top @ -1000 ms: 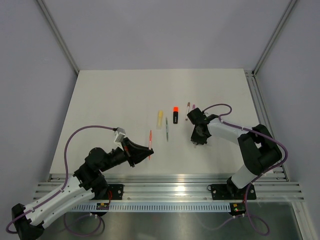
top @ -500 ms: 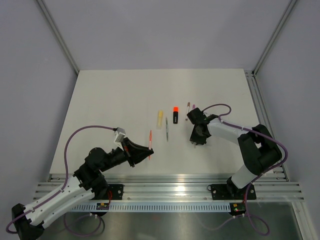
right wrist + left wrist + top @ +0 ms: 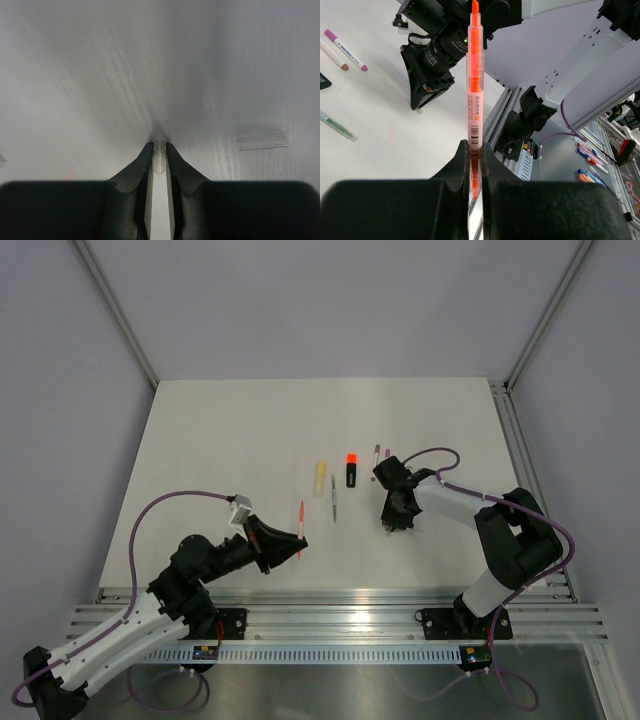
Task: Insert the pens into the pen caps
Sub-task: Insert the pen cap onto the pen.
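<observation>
The left jaws pinch an orange pen [image 3: 474, 90] well left of the black highlighter [image 3: 351, 471]. Right of it, the right jaws nip a whitish cap [image 3: 159, 152] at the bench [image 3: 220, 440].

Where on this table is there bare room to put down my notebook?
Bare: the far half of the table, beyond the black highlighter, and the strip left of the yellow highlighter. Crowded: the middle, from that highlighter to the right tool.

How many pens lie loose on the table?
5: pale yellow highlighter, thin grey pen, black highlighter at centre; two white pens right of them. Others may be hidden.
</observation>
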